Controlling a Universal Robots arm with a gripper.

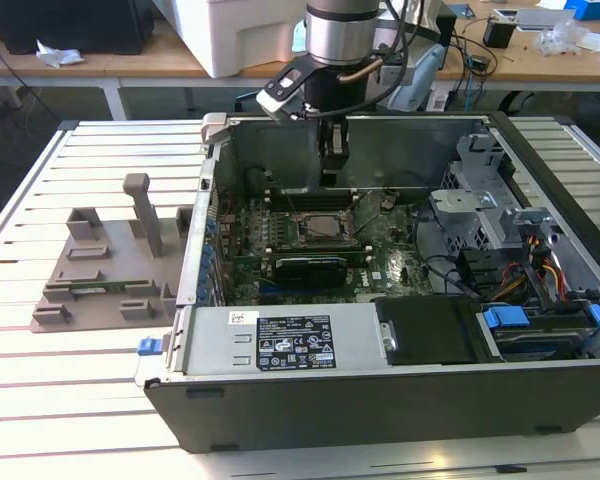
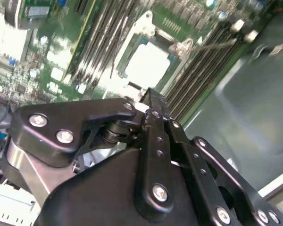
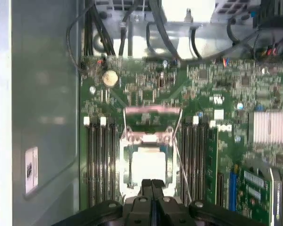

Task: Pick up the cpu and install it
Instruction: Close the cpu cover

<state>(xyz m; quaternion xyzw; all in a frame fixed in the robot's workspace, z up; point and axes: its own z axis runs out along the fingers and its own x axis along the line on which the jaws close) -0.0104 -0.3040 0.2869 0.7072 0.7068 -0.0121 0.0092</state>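
hand (image 3: 153,186) clenched | cpu (image 3: 148,165) in socket (image 3: 146,138) under it | memory slots (image 3: 101,165) flank it | case wall (image 3: 42,117) beside

Count: one open computer case (image 1: 380,400), one motherboard (image 3: 146,89), one cpu (image 3: 148,165), one gripper (image 3: 152,186). Two banks of memory slots (image 3: 103,165), one round coin cell (image 3: 110,78), one finned heatsink (image 3: 269,127). One grey fixture tray (image 1: 100,270), one power supply (image 1: 290,340).
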